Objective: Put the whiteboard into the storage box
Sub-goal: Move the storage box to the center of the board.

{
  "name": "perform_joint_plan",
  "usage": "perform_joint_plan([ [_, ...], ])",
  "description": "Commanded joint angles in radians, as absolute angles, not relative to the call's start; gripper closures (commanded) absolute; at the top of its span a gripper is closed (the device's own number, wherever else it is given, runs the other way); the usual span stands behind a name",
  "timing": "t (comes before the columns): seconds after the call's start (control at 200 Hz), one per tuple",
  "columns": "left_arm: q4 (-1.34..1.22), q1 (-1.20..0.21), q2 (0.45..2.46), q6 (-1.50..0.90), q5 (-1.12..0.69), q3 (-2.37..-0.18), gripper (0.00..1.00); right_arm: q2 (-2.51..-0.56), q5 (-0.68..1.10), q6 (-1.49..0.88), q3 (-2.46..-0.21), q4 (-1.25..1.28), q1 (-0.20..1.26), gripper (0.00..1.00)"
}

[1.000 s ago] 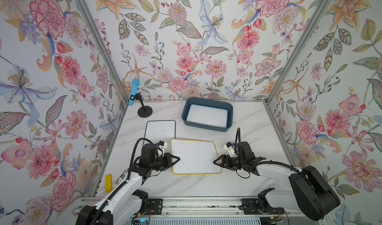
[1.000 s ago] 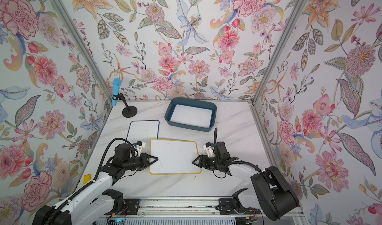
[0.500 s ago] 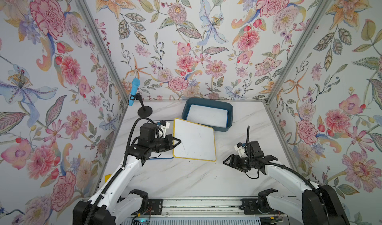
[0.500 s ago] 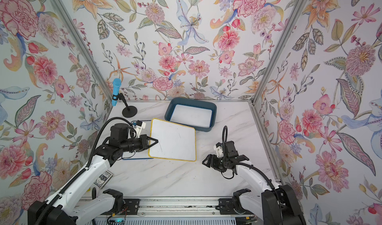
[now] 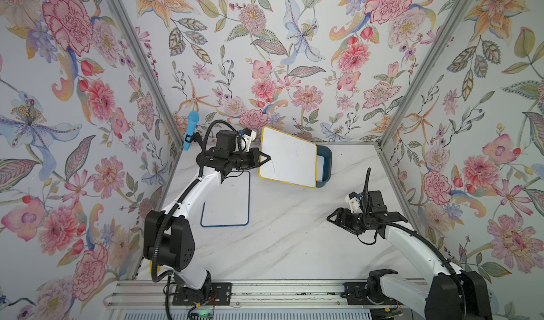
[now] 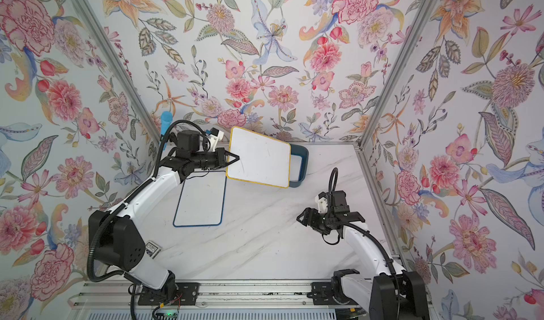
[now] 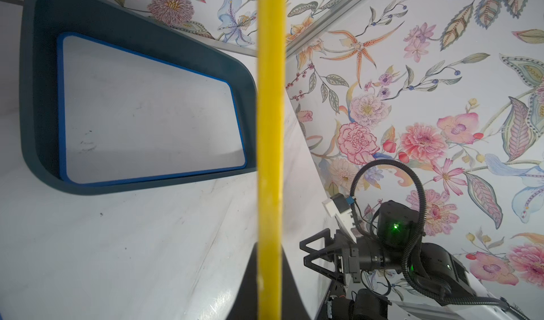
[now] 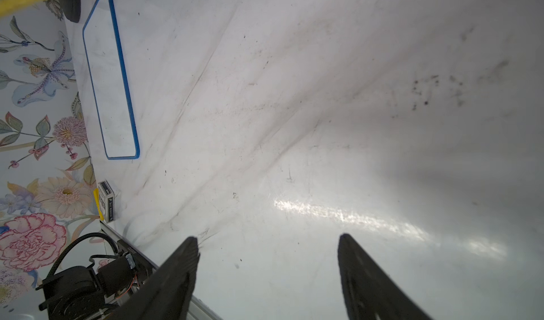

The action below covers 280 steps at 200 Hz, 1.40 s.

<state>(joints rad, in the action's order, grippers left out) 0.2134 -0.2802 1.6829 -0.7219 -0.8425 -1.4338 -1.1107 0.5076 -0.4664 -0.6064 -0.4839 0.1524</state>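
Observation:
My left gripper (image 5: 266,158) (image 6: 235,157) is shut on the left edge of a yellow-rimmed whiteboard (image 5: 290,158) (image 6: 260,158). The board hangs tilted in the air and covers most of the dark teal storage box (image 5: 325,162) (image 6: 301,162) at the back of the table. In the left wrist view its yellow edge (image 7: 269,127) runs between my fingers, with the storage box (image 7: 38,98) beyond. A blue-rimmed whiteboard (image 7: 147,112) lies flat inside the box. My right gripper (image 5: 331,219) (image 6: 300,218) (image 8: 266,239) stands open and empty over bare table at the right.
A second blue-rimmed whiteboard (image 5: 226,200) (image 6: 201,200) (image 8: 112,83) lies flat on the table left of centre, under my left arm. A blue microphone on a stand (image 5: 191,130) is in the back left corner. A small card box (image 8: 106,200) (image 6: 153,248) lies by the left wall.
My left gripper has carried the yellow-rimmed whiteboard up from the front middle of the table and back over the storage box. My right gripper has drawn away to the right.

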Motion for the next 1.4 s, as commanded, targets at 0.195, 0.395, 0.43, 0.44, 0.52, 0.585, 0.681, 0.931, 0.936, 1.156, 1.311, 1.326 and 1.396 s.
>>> perform_joint_plan([
  [0.195, -0.258, -0.273, 1.963, -0.888, -0.973, -1.605, 1.0, -1.146, 0.496, -0.458, -0.658, -0.517, 0.139, 0.25],
  [0.395, -0.312, -0.275, 2.129, -0.942, -1.0, -1.794, 1.0, -1.179, 0.491, -0.45, -0.675, -0.516, 0.132, 0.25],
  [0.43, -0.247, -0.276, 2.162, -0.901, -0.988, -1.857, 1.0, -1.186, 0.491, -0.45, -0.676, -0.517, 0.132, 0.25],
  [0.44, -0.222, -0.276, 2.172, -0.888, -0.986, -1.875, 1.0, -1.188, 0.491, -0.45, -0.677, -0.517, 0.132, 0.25],
  [0.52, -0.023, -0.281, 2.267, -0.773, -0.976, -2.044, 1.0, -1.2, 0.495, -0.445, -0.682, -0.517, 0.132, 0.25],
  [0.585, 0.157, -0.29, 2.352, -0.682, -0.974, -2.197, 1.0, -1.207, 0.498, -0.441, -0.684, -0.516, 0.13, 0.25],
  [0.681, 0.363, -0.296, 2.466, -0.579, -0.965, -2.379, 1.0, -1.216, 0.496, -0.434, -0.684, -0.515, 0.129, 0.25],
  [0.931, 0.459, -0.293, 2.466, -0.459, -0.953, -2.278, 1.0, -1.232, 0.506, -0.433, -0.675, -0.507, 0.127, 0.25],
  [0.936, 0.459, -0.293, 2.465, -0.458, -0.952, -2.273, 1.0, -1.232, 0.506, -0.433, -0.675, -0.507, 0.127, 0.25],
  [1.156, 0.516, -0.295, 2.418, -0.414, -0.907, -2.137, 1.0, -1.232, 0.518, -0.443, -0.672, -0.496, 0.127, 0.25],
  [1.311, 0.651, -0.295, 2.394, -0.315, -0.834, -2.042, 1.0, -1.214, 0.522, -0.446, -0.658, -0.495, 0.127, 0.24],
  [1.326, 0.663, -0.294, 2.395, -0.307, -0.832, -2.035, 1.0, -1.212, 0.522, -0.445, -0.657, -0.495, 0.127, 0.24],
  [1.396, 0.715, -0.297, 2.393, -0.272, -0.813, -2.004, 1.0, -1.206, 0.527, -0.448, -0.651, -0.495, 0.127, 0.24],
])
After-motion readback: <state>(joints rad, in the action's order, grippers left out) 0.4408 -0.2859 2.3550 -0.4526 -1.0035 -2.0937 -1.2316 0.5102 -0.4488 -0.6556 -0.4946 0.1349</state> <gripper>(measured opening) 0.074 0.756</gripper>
